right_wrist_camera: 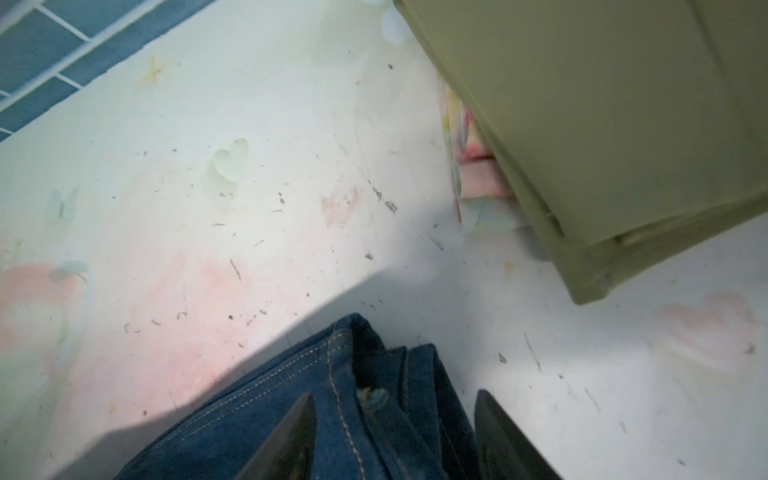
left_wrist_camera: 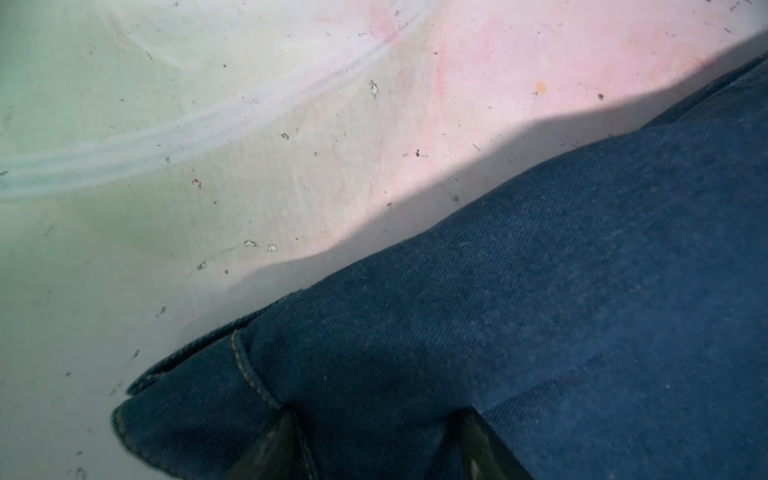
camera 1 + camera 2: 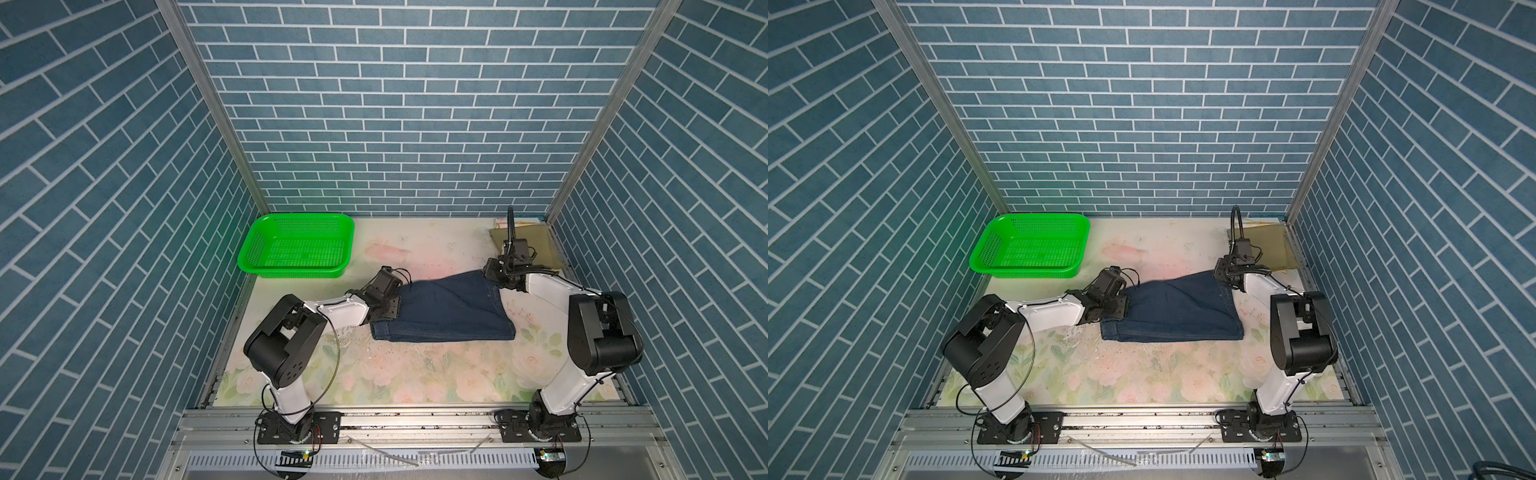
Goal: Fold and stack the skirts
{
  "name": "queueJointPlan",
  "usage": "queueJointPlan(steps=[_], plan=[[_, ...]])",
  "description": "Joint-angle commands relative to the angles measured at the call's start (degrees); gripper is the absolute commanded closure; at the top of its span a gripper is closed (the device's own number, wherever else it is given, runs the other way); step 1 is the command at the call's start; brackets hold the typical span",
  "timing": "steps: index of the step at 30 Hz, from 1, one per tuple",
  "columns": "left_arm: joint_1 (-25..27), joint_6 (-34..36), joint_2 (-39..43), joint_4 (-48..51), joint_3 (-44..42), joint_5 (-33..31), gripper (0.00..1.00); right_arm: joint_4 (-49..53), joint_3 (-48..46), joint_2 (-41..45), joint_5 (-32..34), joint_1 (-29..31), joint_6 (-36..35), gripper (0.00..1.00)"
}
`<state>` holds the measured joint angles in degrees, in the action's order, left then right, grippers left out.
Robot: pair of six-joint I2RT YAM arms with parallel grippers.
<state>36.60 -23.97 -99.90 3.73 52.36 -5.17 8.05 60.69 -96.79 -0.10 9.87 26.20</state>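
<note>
so the dark blue denim skirt (image 3: 449, 309) is lying roughly in the middle of the floral surface (image 3: 415, 374), between the two arms, and both of them are at its far edge, with no hold on it yet. The left gripper (image 3: 397, 307) is at the far left corner of it, and in the left wrist view its fingers (image 2: 274, 453) are still apart over the denim by the stitched hem, with that bit lifted enough to throw a shadow on the surface underneath. The right gripper (image 3: 492, 272) is at the far right corner; in the right wrist view its fingers (image 1: 286, 440) sit either side of the thick waistband right by the button, so they're only partly closed and not yet clamped on the cloth. In both top views the far edge slopes up toward the right side while the near edge lies flat on the surface. The other two skirts are tucked in the far right corner: the olive-khaki skirt (image 1: 602, 124) is folded flat there, and the pastel flowery skirt (image 1: 478, 183) peeks out from under its edge, so the olive one is on top. That pile is near the right gripper but not touching the denim. The green perforated basket (image 3: 307, 216) sits at the far left of the surface, well apart from all the skirts
</note>
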Motion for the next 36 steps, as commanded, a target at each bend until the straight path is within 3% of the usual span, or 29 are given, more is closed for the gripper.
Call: queueJointPlan(steps=[1,8,10,12,16,17,28,36], plan=[[-0.3,-0.6,-2.8,4.1,-2.0,2.7,0.38,7.0,2.8,2.0,0.8,-0.3,-4.8,0.38],[-0.5,-0.1,-3.3,4.3,-1.0,3.5,0.38,7.8,2.7,-0.3,-4.6,-0.4,-4.9,0.39],[-0.5,0.0,-3.3,4.1,-1.0,3.6,0.38,6.6,2.8,-2.0,-7.1,-0.4,-5.6,0.44],[-0.5,-0.1,-3.2,4.0,-1.1,3.6,0.38,4.8,2.9,-3.5,-8.1,-0.4,-6.0,0.57],[-0.5,-0.2,-3.2,3.8,-1.5,3.8,0.38,4.1,4.0,-4.7,-7.6,-0.4,-6.0,0.96],[-0.5,-0.1,-3.3,3.7,-1.6,3.7,0.38,4.0,4.2,-4.6,-6.9,-0.4,-6.0,1.0],[-1.4,-0.1,-3.0,2.9,-4.0,3.7,0.4,8.8,6.9,-2.6,6.1,-2.0,-8.8,1.0],[-1.6,-0.1,-3.9,2.9,-3.7,4.4,0.41,8.8,8.3,-5.0,10.1,-2.2,-9.7,1.0]])
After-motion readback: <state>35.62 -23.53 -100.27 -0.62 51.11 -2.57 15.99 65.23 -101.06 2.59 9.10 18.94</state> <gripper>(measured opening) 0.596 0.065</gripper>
